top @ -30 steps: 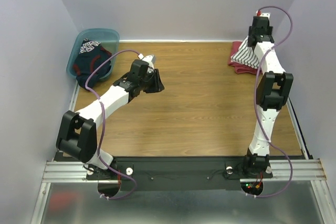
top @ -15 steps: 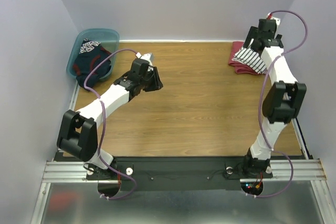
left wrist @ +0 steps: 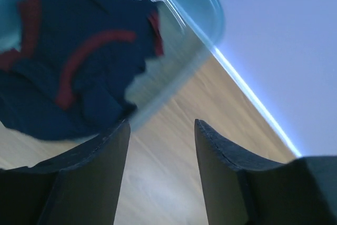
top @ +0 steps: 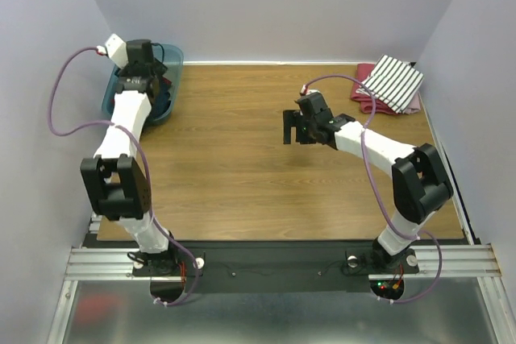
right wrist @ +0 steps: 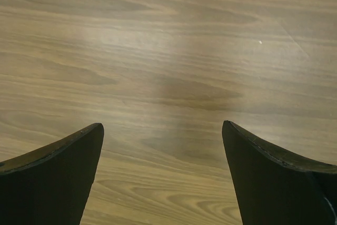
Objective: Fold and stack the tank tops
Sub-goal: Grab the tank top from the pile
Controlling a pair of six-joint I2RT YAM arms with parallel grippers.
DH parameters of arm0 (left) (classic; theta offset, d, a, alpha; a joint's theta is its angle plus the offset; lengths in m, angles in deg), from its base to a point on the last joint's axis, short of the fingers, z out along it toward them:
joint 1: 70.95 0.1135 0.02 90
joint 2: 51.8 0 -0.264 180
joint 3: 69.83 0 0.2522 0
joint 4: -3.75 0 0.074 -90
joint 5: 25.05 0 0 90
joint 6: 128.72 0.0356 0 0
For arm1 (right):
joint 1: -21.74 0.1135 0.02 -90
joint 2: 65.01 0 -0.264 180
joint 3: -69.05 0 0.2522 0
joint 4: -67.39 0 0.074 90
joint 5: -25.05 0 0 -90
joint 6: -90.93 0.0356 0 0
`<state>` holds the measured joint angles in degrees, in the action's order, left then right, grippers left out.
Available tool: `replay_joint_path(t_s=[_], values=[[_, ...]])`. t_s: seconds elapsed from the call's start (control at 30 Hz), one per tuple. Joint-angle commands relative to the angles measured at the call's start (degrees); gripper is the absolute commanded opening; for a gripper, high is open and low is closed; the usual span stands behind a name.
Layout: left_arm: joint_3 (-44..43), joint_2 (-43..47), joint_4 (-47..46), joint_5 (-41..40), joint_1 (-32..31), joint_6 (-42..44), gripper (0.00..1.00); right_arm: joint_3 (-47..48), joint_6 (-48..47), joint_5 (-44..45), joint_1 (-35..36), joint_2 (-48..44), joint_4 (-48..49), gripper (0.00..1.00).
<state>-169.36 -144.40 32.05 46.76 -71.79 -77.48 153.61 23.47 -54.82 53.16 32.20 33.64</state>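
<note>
Navy tank top (left wrist: 79, 51) with red trim and white lettering sits bunched up in the teal bin (top: 173, 58) at 10 o'clock on the table (top: 242, 175). Part of it spills over the bin's near rim. My left jaws are above the bin, apart, with nothing between them. In the left wrist view they frame the bin's edge and bare wood, and the navy cloth is up at 11 o'clock from them, not yet touched. My right jaws are also apart and empty, near the table's middle, with only wood grain under them. Striped tank top (top: 393, 82), white with thin dark stripes, lies flat and looks folded at the 2 o'clock corner. It rests on a red cloth (top: 363, 94); I cannot tell if that is another top. Judgement: the striped one looks done and the navy one is next, so lift it out, spread it, fold it and stack it. The navy top should be light, soft and limp, with no stiffness. It will sag, drag and may catch on the bin rim. Best hold is probably a red-trimmed edge at a strap or the neckline, pinched as a single layer if I can. Grabbing the middle of the heap would likely lift a wad, which is harder to spread. The fabric may be slick, so I should close fully.
</note>
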Motion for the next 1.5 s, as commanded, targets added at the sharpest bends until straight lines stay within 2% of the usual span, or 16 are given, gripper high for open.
replay_joint_path(t_s=[0.0, 0.07, 0.2, 0.27, 0.47, 0.5, 0.53, 0.7, 0.87, 0.97, 1.0, 1.03, 1.3, 1.47], values=[[-8.6, -11.3, 5.3, -7.6, 4.6, -2.8, 0.64, -2.2, 1.7, -1.0, -1.9, -2.9, 4.9, 1.0], [-15.9, -16.7, 6.7, -6.2, 6.1, -1.1, 0.65, -3.0, 1.1, -1.8, -1.9, -4.1, 5.5, 1.0], [-31.8, -34.6, 15.0, -7.1, 8.1, -0.7, 0.65, -5.8, 1.5, -5.2, -1.9, -5.9, 6.8, 1.0], [-37.4, -38.6, 18.1, -7.4, 8.7, -2.0, 0.65, -6.4, 1.6, -5.7, -1.7, -6.1, 7.3, 1.0], [-39.5, -44.2, 16.4, -6.5, 9.3, -5.2, 0.65, -6.6, 1.4, -6.3, -1.7, -5.5, 7.5, 1.0], [-39.9, -44.6, 16.6, -6.7, 9.4, -5.2, 0.7, -6.6, 1.4, -6.4, -1.8, -5.5, 7.5, 1.0], [-40.2, -45.5, 16.5, -6.8, 9.5, -5.4, 0.71, -6.6, 1.4, -6.4, -1.8, -5.4, 7.6, 1.0], [-40.6, -48.2, 16.1, -5.2, 10.1, -5.5, 0.67, -7.0, 1.3, -6.4, -1.8, -5.4, 7.9, 1.0], [-39.6, -49.6, 14.7, -3.8, 10.2, -5.1, 0.51, -6.7, 1.2, -7.3, -1.7, -5.2, 8.0, 1.0], [-40.0, -50.6, 13.4, -0.6, 10.3, -4.2, 0.25, -6.8, 1.1, -7.7, -1.7, -5.4, 8.0, 1.0], [-40.2, -50.6, 12.9, 0.2, 10.4, -3.9, 0.15, -6.8, 1.1, -7.7, -1.8, -5.5, 8.1, 1.0], [-40.5, -50.0, 12.5, 0.7, 10.3, -3.5, 0.0, -6.8, 1.1, -7.7, -1.8, -5.5, 8.1, 1.0], [-50.7, -38.8, 7.9, 4.5, 10.3, -0.3, 0.0, -6.5, 0.9, -9.3, -1.7, -6.7, 8.4, 1.0], [-52.6, -29.9, 3.4, 7.1, 8.3, 2.1, 0.0, -6.6, 0.7, -9.0, -1.8, -6.9, 8.9, 1.0]])
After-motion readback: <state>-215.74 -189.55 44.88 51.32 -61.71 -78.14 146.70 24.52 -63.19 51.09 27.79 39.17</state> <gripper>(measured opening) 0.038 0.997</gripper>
